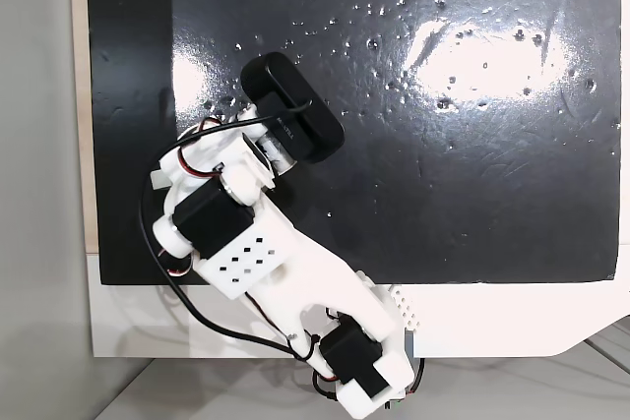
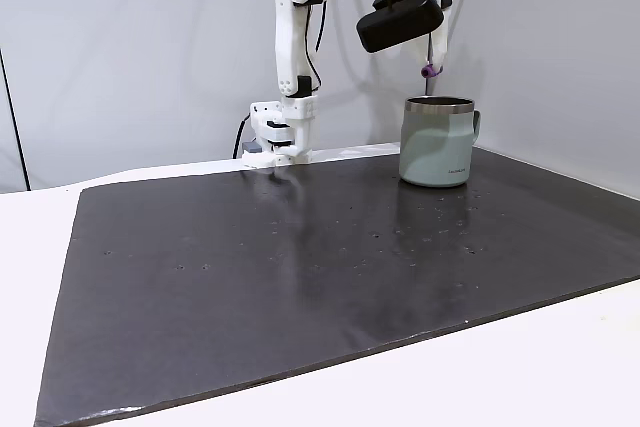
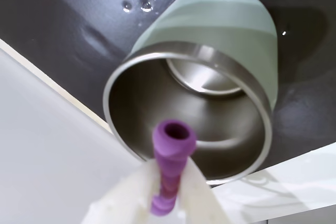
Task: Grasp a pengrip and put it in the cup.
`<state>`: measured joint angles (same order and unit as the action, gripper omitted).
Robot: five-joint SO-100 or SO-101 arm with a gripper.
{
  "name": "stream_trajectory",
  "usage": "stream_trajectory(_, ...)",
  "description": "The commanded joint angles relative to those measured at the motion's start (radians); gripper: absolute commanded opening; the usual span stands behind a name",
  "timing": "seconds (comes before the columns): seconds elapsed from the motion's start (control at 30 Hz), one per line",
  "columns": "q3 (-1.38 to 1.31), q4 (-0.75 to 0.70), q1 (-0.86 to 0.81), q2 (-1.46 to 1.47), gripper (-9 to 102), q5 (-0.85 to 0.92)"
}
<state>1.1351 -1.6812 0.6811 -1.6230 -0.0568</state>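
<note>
Lighting bright in all three. In a fixed view from above, the black mat (image 1: 472, 194) throws hard white glare patches upper right and a smaller one at left; dimples in it sparkle. In the side fixed view, soft diffuse light, faint sheen on the mat, weak shadows on the wall, frame sharp. Wrist view: pengrip (image 3: 170, 166) and white end effector (image 3: 168, 203) close and soft-focus, cup (image 3: 210, 72) rim slightly blurred, steel interior mirrors highlights, pale surface lower right overexposed.
</note>
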Motion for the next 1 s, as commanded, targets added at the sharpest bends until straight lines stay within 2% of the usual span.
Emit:
stream_trajectory(0.0,-0.061,0.020,0.018,-0.005,1,-0.008)
stream_trajectory(0.03,-0.058,0.020,0.020,-0.005,2,-0.008)
stream_trajectory(0.17,-0.048,0.020,0.025,-0.009,24,-0.009)
stream_trajectory(0.97,0.000,0.029,0.035,-0.043,24,-0.017)
